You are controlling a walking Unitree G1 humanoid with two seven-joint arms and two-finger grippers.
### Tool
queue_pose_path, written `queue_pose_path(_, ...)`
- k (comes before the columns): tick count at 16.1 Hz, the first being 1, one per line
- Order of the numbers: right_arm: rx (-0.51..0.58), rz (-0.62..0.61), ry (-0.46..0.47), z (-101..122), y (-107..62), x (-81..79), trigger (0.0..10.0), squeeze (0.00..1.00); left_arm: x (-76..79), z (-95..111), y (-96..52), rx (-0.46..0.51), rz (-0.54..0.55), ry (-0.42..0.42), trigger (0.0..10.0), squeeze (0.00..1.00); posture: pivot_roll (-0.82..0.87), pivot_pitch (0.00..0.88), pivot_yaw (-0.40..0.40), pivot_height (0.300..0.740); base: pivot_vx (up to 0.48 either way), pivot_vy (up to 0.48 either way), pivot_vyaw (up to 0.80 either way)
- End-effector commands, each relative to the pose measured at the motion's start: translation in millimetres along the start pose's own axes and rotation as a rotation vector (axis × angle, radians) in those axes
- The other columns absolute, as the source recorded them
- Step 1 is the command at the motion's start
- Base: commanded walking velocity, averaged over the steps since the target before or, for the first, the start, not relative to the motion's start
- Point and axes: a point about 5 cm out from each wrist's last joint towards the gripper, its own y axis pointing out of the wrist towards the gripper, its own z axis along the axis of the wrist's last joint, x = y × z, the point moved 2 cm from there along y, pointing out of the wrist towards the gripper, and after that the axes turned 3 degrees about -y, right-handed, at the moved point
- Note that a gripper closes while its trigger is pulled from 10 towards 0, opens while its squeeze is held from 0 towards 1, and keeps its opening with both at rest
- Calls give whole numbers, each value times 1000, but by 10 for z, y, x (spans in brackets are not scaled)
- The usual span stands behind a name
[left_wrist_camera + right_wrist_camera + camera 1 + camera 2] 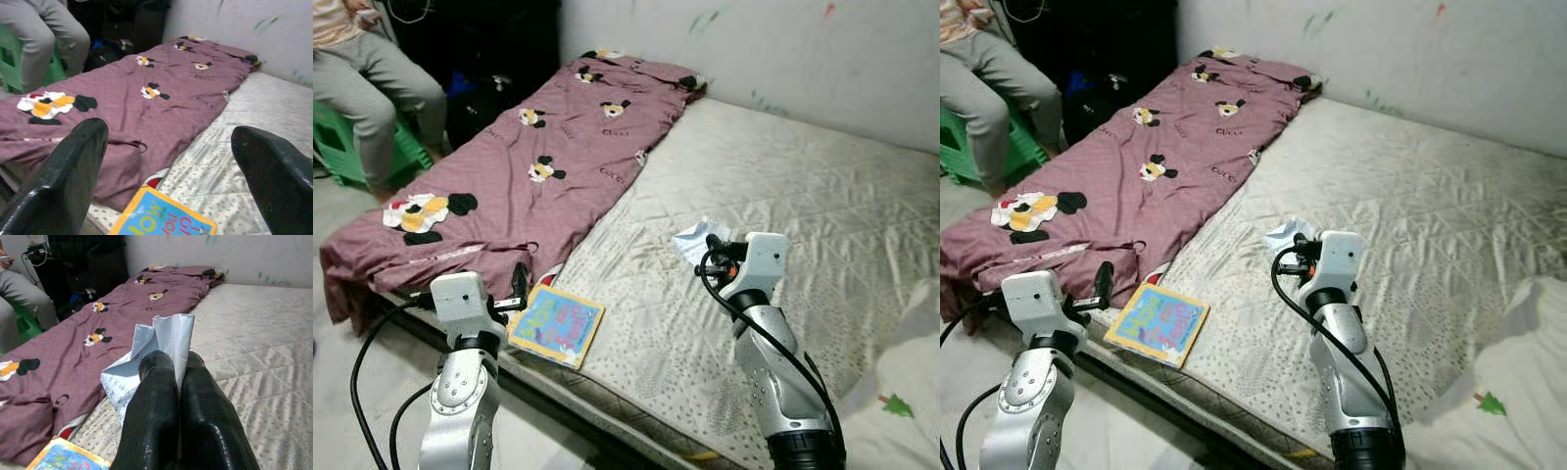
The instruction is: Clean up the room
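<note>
Right hand (176, 364) pinches a crumpled paper (151, 345) above the mattress (783, 196); left hand (166, 161), fingers spread, hovers near a book (556, 325).

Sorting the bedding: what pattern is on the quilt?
Mauve quilt with cartoon mouse heads, clearest in the left eye view.

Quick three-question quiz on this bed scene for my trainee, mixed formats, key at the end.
1. True or false: the right gripper is shut on the paper.
2. Multiple choice: the book lies
A. on the quilt
B. on the mattress near its front edge
C. on the floor
3. Fill in: the left gripper is ____, hovering near the book and the quilt's edge.

Key: 1 true; 2 B; 3 open.
</note>
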Motion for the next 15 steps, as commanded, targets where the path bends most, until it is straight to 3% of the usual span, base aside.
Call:
queue_pose_path(1,-26,-29,9,-44,-1,81,10000,0,71,-28,14,-17,-23,-13,10000,0,10,0,6,740,0,0,-800)
queue_pose_path(15,-46,-21,-5,-79,21,82,10000,0,120,-60,57,-36,-22,-63,10000,0,-1,3,-4,740,0,0,-800)
